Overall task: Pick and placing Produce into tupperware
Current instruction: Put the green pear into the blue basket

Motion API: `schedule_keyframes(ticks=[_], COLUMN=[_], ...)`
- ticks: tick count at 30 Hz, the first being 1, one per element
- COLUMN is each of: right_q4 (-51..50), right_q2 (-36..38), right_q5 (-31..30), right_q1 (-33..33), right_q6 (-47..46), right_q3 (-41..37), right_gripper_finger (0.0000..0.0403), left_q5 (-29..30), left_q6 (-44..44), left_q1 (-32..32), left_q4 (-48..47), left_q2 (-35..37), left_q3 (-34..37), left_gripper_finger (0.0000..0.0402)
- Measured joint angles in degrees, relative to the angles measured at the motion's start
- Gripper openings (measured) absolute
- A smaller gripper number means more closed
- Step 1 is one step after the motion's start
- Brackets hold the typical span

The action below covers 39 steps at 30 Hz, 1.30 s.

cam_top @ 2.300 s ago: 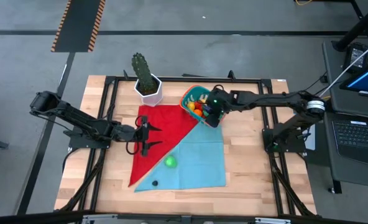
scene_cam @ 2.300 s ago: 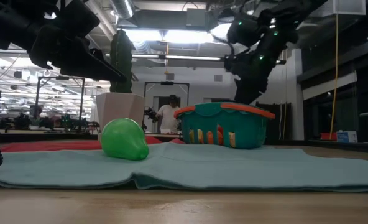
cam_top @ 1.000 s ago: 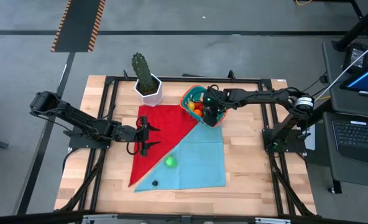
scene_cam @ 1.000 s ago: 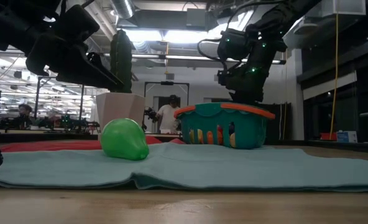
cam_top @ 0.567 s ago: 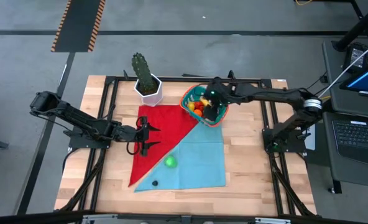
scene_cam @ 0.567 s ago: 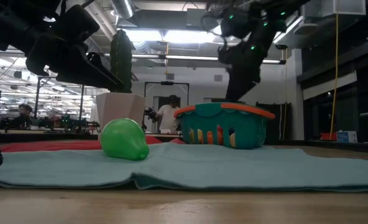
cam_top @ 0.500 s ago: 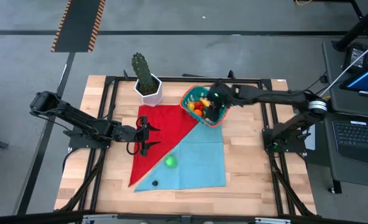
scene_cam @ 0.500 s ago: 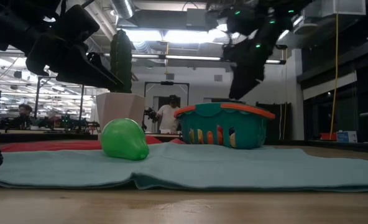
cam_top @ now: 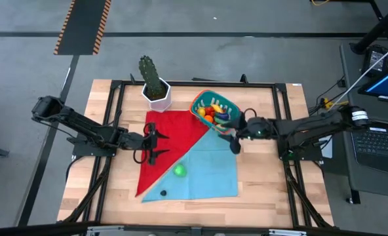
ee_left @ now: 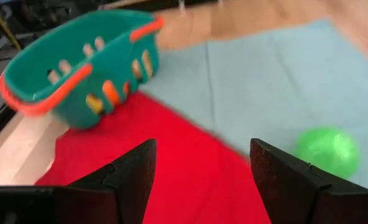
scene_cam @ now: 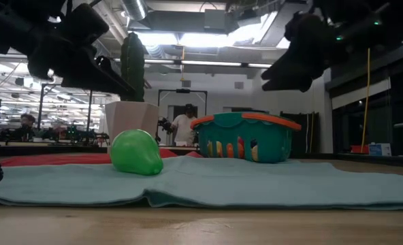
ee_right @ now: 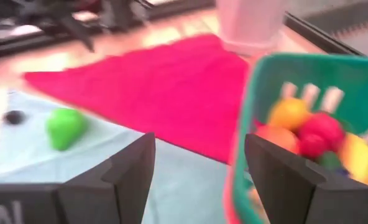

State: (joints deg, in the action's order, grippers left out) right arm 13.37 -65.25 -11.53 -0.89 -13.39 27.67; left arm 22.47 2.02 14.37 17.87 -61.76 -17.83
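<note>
We see the right hand [cam_top: 234,143] out over the light blue cloth [cam_top: 207,167], just beside the teal tupperware [cam_top: 200,105]; a moment ago it hung low over the tub's contents, and it has since swung clear toward the tabletop's [cam_top: 266,177] near side. Its fingers stand well apart and carry nothing, which we read as a piece just dropped off. The tub sits at the far edge of the red cloth [cam_top: 171,134], beside the cactus pot [cam_top: 156,95], heaped with red, orange and yellow produce [cam_top: 213,111].

The left hand [cam_top: 152,145] hovers over the red cloth exactly where it was, fingers spread wide and empty.

Two pieces are left outside the tub: a green fruit [cam_top: 179,170] on the blue cloth and a small dark one [cam_top: 162,193] near that cloth's front corner. In our judgement the job is nearly done, and the right hand's retreat just takes it clear of the tub, while the green fruit lies between the two arms.
</note>
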Motion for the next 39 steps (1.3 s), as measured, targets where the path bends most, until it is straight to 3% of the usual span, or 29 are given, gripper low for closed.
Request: schedule_keyframes(ticks=[13,29,39], right_q4=[3.46,3.6,3.58], right_q2=[0.1,0.08,-0.01], right_q5=[-0.09,-0.09,-0.04], right_q1=[-6.1,-10.32,-13.16], right_q6=[0.03,-1.63,-3.08], right_q3=[-0.97,-0.97,-0.97], right_gripper_finger=[0.0248,0.0248,0.0248], left_q5=[-0.03,-0.73,-0.75], left_q6=[0.0,0.07,4.83], left_q1=[4.7,7.19,7.19], left_q4=[-4.86,-10.85,-24.18], left_q2=[-1.57,-17.67,-24.44], left_q3=[-8.79,-21.47,-31.13], left_gripper_finger=[0.0247,0.0248,0.0247])
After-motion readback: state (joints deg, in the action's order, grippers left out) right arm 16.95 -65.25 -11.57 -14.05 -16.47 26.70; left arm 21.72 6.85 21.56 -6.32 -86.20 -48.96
